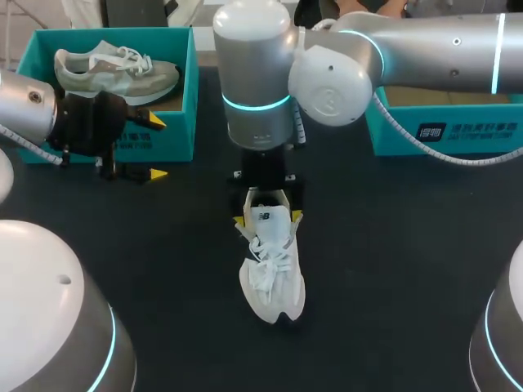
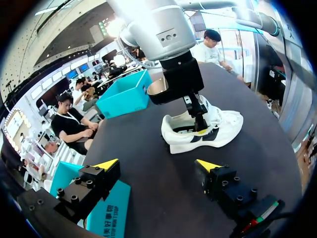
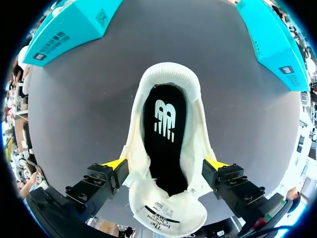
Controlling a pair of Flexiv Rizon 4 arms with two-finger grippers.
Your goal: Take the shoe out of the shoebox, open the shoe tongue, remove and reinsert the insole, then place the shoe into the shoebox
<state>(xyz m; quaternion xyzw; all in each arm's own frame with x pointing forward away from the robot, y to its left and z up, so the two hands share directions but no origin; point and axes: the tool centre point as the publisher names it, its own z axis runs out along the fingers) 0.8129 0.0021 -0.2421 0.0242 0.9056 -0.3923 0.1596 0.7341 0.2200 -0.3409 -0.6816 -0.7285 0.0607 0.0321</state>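
The white shoe (image 1: 272, 278) lies flat on its sole on the black table (image 1: 392, 269), out of any box, with its toe toward the robot and its heel away. It is a chunky sports shoe with a mesh upper, white laces (image 1: 270, 263) loosely crossed over the front, and a thick white sole with a dark streak along one side. From straight above the opening, the black insole (image 3: 166, 144) sits inside and carries a white emblem. The padded knit heel collar curves round its far end. The tongue (image 3: 166, 215) stands up behind the laces, showing a printed label on its underside.

The right gripper (image 1: 267, 218) stands over the shoe's rear half. One yellow-tipped finger is pressed against each side of the opening, so it is grasping the shoe across its width.

The left gripper (image 1: 156, 147) hangs above the table, beyond the shoe and well off to its left. Its fingers are spread wide with nothing between them.

Just behind that gripper, farther from the shoe, stands a teal shoebox (image 1: 180, 131) without a lid, and a grey-green sports shoe (image 1: 114, 72) sits on its sole in it. A second teal box (image 1: 458, 131) stands beyond the white shoe on its right, well apart from it.
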